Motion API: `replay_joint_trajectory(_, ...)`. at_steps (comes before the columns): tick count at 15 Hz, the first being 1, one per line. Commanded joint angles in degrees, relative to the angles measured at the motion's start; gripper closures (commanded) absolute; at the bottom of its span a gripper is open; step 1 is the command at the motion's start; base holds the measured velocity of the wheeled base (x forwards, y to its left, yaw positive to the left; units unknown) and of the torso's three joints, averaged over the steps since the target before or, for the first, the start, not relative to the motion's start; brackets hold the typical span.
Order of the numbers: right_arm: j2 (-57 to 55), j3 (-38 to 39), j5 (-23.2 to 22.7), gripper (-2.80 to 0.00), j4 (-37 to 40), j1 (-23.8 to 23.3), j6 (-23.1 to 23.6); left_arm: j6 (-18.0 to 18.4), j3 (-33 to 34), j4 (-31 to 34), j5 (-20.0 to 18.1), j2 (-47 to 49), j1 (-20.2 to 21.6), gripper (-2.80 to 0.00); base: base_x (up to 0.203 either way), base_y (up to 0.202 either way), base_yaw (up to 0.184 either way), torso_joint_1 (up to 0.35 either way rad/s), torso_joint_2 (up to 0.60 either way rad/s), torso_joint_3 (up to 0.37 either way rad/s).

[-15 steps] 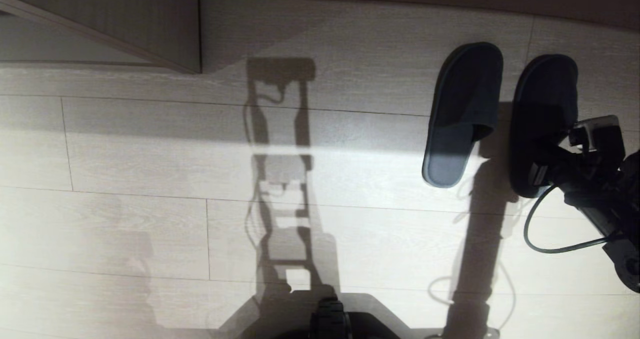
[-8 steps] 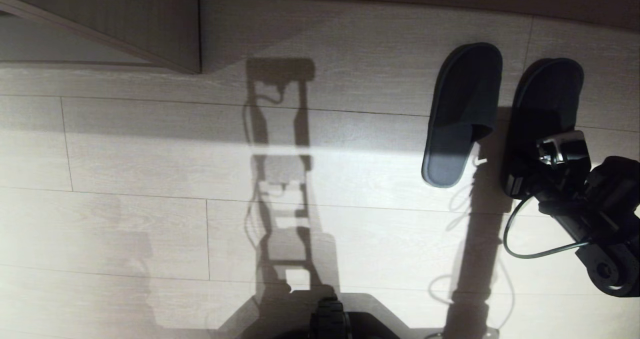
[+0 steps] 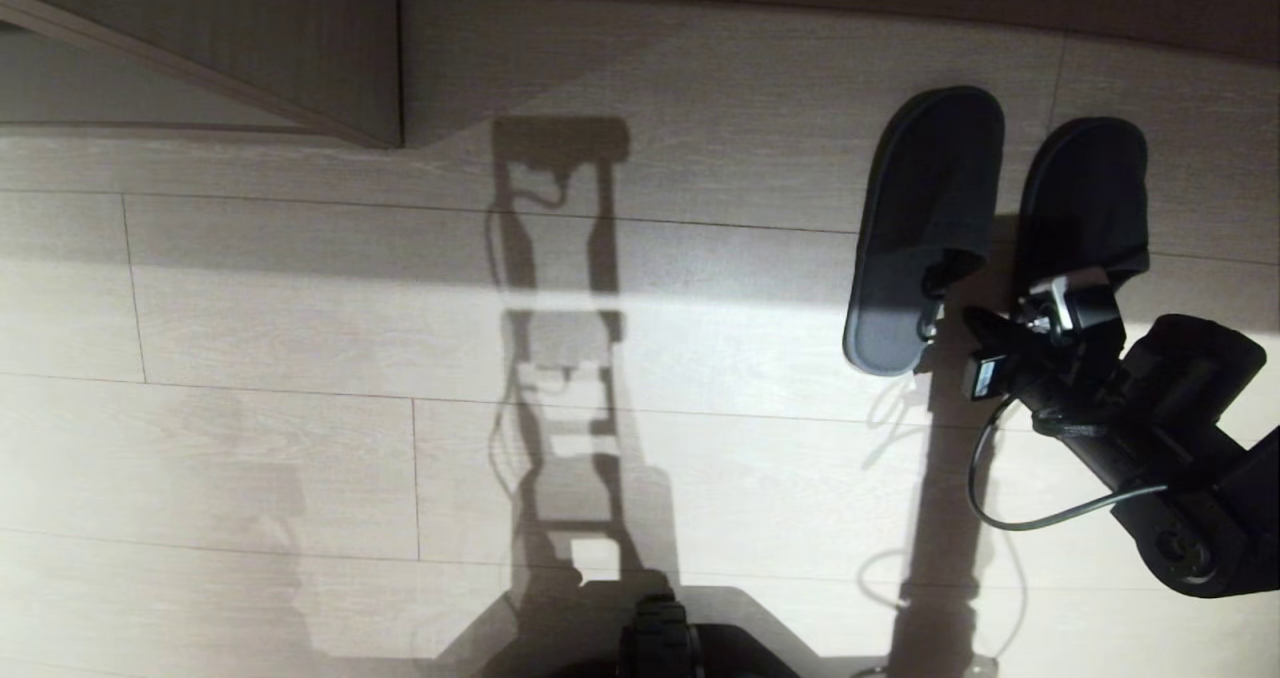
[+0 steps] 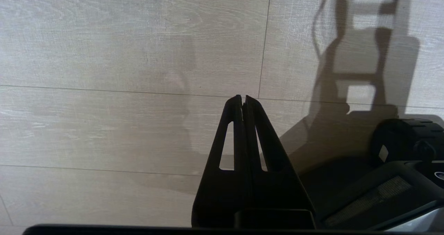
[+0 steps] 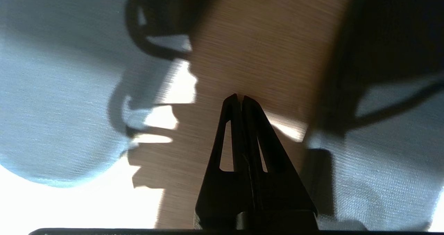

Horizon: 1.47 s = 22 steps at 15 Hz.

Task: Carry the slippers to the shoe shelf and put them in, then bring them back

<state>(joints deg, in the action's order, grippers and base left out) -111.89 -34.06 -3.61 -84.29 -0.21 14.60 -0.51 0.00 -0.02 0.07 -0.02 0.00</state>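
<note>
Slippers (image 3: 925,228): matt woven cloth, fine ribbed texture on the insoles, grey-blue. Floor (image 3: 300,358): pale wood-grain planks, low sheen, thin seams. Shoe shelf (image 3: 250,48) panel: taupe wood-grain board, matt. Right gripper (image 5: 239,98) and left gripper (image 4: 241,98): smooth black plastic, slotted fingers.

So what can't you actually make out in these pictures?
- Heel end of the right-hand slipper: head view, covered by the right gripper and its arm.
- Shoe shelf: head view, cut by the top-left edge; inside unseen.
- Slippers' front bands: right wrist view, lost in black shadow.
- Left gripper: absent from head view.
</note>
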Motion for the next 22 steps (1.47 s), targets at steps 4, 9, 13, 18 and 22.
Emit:
replay_joint_trajectory(4, 5.63, 0.12, 0.24, 0.00, 1.01, 0.48, 0.07, -0.02, 0.00, -0.06, 0.01, -0.06, 0.08, 0.00, 0.000, 0.000, 0.000, 0.000, 0.00, 0.000)
replay_joint_trajectory(9, 20.52, -0.45, 0.61, 0.00, 9.07, -0.08, -0.05, -0.02, 0.00, 0.02, 0.01, -0.06, 0.00, 0.00, 0.000, 0.000, 0.000, 0.000, 0.00, 0.000)
replay_joint_trajectory(13, 23.63, -5.32, 0.78, 0.00, 14.76, -7.86, -0.16, -0.02, 0.00, -0.02, 0.01, -0.06, 0.03, 0.00, 0.000, 0.000, 0.000, 0.000, 0.00, 0.000)
replay_joint_trajectory(18, 22.58, -6.87, -0.02, 0.00, 14.81, -16.31, -1.46, -0.02, 0.00, -0.02, 0.01, -0.06, 0.04, 0.00, 0.000, 0.000, 0.000, 0.000, 0.00, 0.000)
replay_joint_trajectory(22, 30.37, -4.14, -0.22, 0.00, 15.46, -16.48, -4.23, -0.02, 0.00, -0.06, 0.01, 0.02, 0.09, 0.00, 0.000, 0.000, 0.000, 0.000, 0.00, 0.000)
